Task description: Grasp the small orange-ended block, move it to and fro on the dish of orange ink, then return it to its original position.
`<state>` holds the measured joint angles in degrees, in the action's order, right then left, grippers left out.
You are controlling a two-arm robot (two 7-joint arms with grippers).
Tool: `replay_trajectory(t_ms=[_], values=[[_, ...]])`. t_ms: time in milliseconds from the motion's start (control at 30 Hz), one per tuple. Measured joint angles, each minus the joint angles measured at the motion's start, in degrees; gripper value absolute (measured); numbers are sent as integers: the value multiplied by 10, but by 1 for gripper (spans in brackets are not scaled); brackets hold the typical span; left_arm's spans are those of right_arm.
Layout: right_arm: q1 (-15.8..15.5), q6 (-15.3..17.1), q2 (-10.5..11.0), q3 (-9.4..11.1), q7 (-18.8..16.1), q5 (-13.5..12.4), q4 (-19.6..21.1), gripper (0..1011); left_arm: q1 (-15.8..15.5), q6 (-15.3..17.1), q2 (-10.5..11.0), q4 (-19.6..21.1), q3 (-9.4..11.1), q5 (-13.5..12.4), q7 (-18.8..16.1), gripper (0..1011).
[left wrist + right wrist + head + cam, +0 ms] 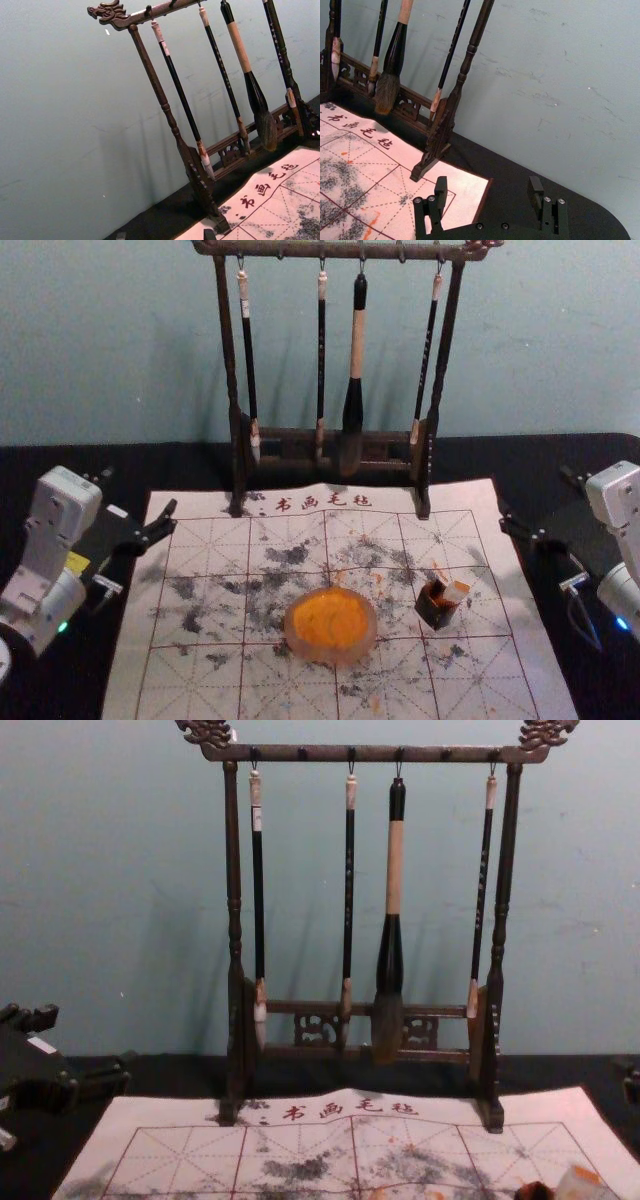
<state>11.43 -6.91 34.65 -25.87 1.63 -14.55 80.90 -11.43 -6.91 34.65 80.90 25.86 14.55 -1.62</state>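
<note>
My left gripper (139,492) is open over the mat's left edge, and its fingertips also show in the left wrist view (165,235). My right gripper (535,492) is open by the mat's right edge; nothing lies between its fingers in the right wrist view (488,186). Both are well away from the block. The small pale block (455,592) with orange on it leans out of a small dark square holder (437,612), its lower part hidden. In the chest view the block (580,1182) is at the lower right. Left of the holder sits the round dish of orange ink (330,625).
A dark wooden rack (330,435) with several hanging brushes stands across the mat's back edge, before the wall. The gridded white mat (200,670), marked with dark and orange stains, lies on the black-covered table (60,462).
</note>
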Motion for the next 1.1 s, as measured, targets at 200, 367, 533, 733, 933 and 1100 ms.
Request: replay_trajectory(t_ms=[200, 367, 533, 733, 933, 1100], values=[[0, 0, 0, 0, 0, 0, 0, 1000, 0, 0, 0, 0, 0, 0, 0, 1001], [0, 0, 0, 0, 0, 0, 0, 1000, 0, 0, 0, 0, 0, 0, 0, 1001], [0, 0, 0, 0, 0, 0, 0, 1000, 0, 0, 0, 0, 0, 0, 0, 1001], [0, 0, 0, 0, 0, 0, 0, 1000, 0, 0, 0, 0, 0, 0, 0, 1001], [0, 0, 0, 0, 0, 0, 0, 1000, 0, 0, 0, 0, 0, 0, 0, 1001], [0, 0, 0, 0, 0, 0, 0, 1000, 0, 0, 0, 0, 0, 0, 0, 1001]])
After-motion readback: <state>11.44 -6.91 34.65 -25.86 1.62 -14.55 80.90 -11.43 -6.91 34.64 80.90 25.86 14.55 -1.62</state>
